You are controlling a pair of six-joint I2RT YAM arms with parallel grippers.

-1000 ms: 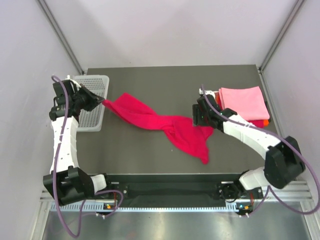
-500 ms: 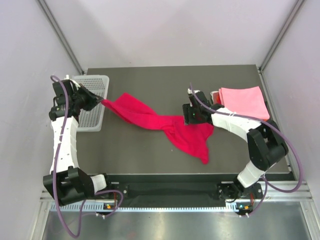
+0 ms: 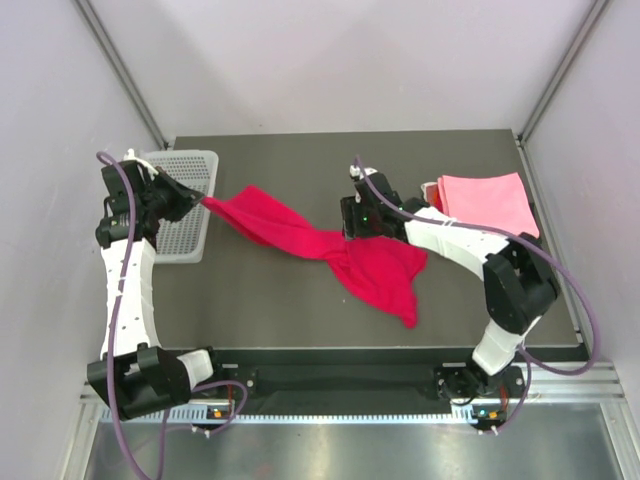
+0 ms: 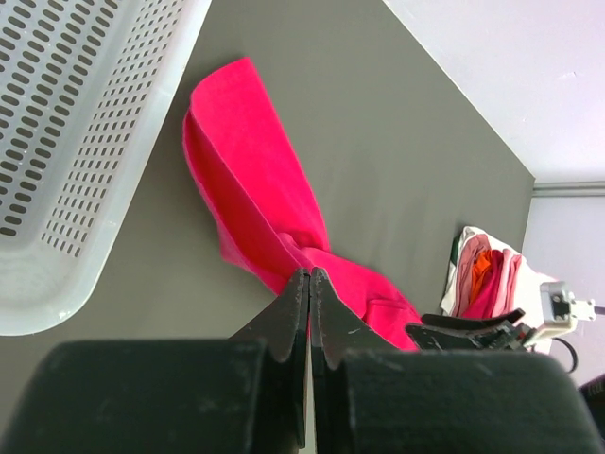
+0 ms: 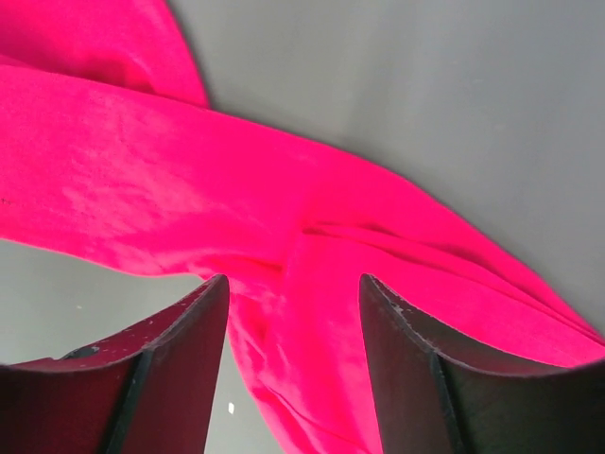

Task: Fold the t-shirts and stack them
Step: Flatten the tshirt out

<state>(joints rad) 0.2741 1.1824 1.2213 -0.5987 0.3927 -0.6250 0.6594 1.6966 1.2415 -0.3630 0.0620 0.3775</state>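
A crimson-magenta t-shirt (image 3: 300,235) lies twisted and stretched across the table, its wider part at the front middle. My left gripper (image 3: 197,201) is shut on the shirt's left tip beside the basket; in the left wrist view the jaws (image 4: 309,274) are pressed together with the shirt (image 4: 255,189) trailing away. My right gripper (image 3: 352,232) is open just above the twisted middle; in the right wrist view its fingers (image 5: 180,359) straddle the cloth (image 5: 312,312). A folded light pink t-shirt (image 3: 485,203) tops a stack at the right, red and orange edges (image 3: 520,245) beneath.
A white perforated basket (image 3: 185,215) stands at the table's left edge, close under my left gripper, and fills the upper left of the left wrist view (image 4: 66,142). The stack also shows in that view (image 4: 487,274). Enclosure walls stand on both sides.
My right gripper has moved left from beside the folded stack to over the shirt's twisted middle. The left gripper has hardly moved and keeps the shirt's tip.
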